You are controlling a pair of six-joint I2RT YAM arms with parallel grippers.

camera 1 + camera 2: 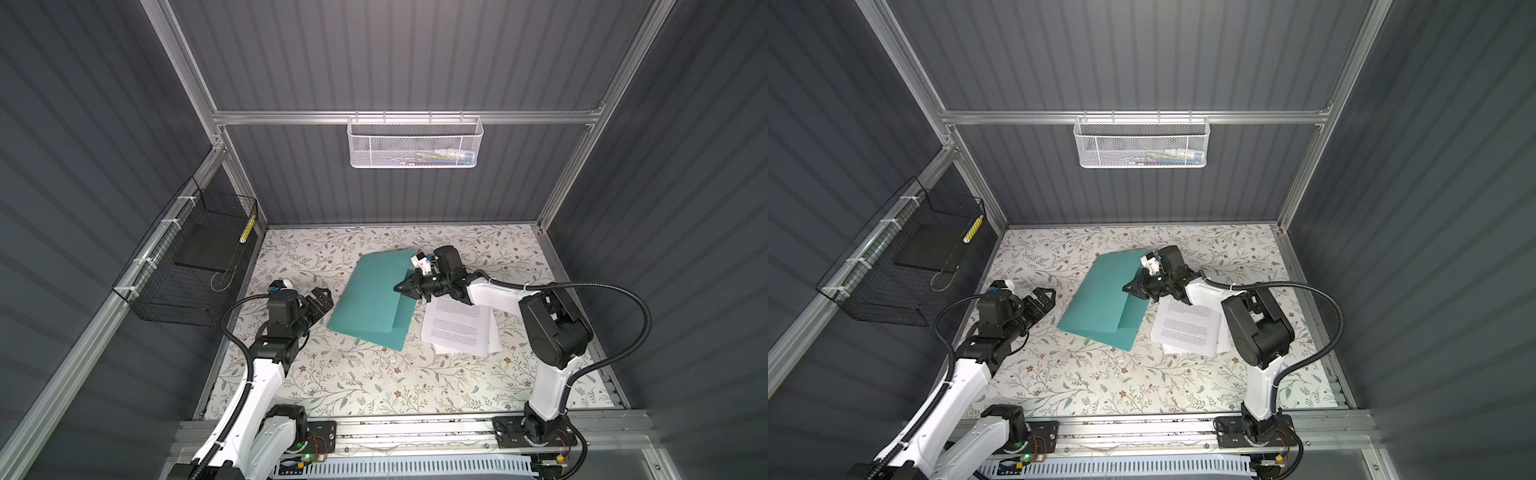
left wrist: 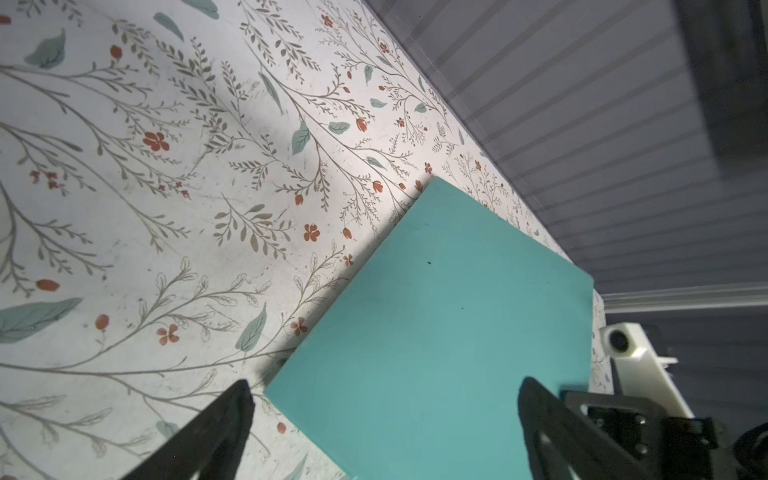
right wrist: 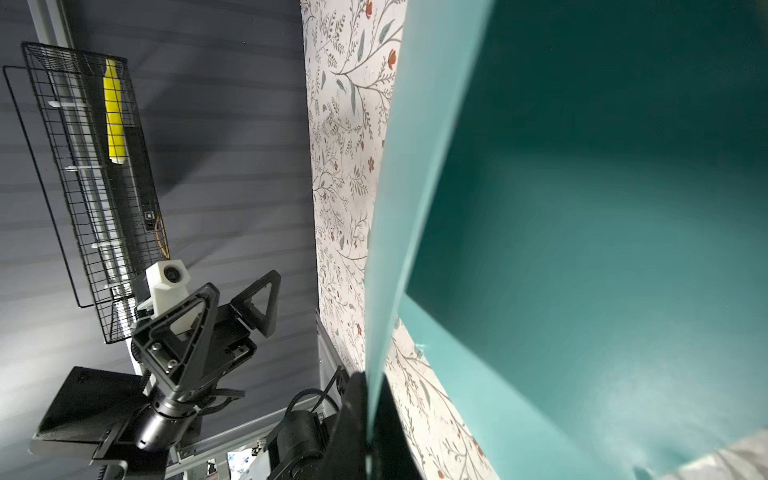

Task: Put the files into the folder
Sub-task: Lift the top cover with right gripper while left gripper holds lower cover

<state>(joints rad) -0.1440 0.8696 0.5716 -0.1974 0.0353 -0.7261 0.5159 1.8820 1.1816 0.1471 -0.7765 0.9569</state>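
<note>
Folder (image 1: 370, 303) lies mid desk (image 1: 353, 382), top cover raised, its edge pinched in R claw (image 1: 400, 287). L claw (image 1: 325, 300) spread wide, empty, just beside folder's left edge. Files (image 1: 457, 328) stacked on desk, right of folder.

I am seeing the folder (image 1: 368, 305) lying mid-way across the table (image 1: 374, 382), the files (image 1: 457, 328) just right of it, the left gripper (image 1: 326, 297) just left of it and the right gripper (image 1: 397, 287) at its right edge.

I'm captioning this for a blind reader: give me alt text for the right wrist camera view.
The right claw is shut on the edge of the top cover of the teal folder, holding it open above the floral table. Beyond, the left claw hangs open, with a black wire basket behind it.
</note>
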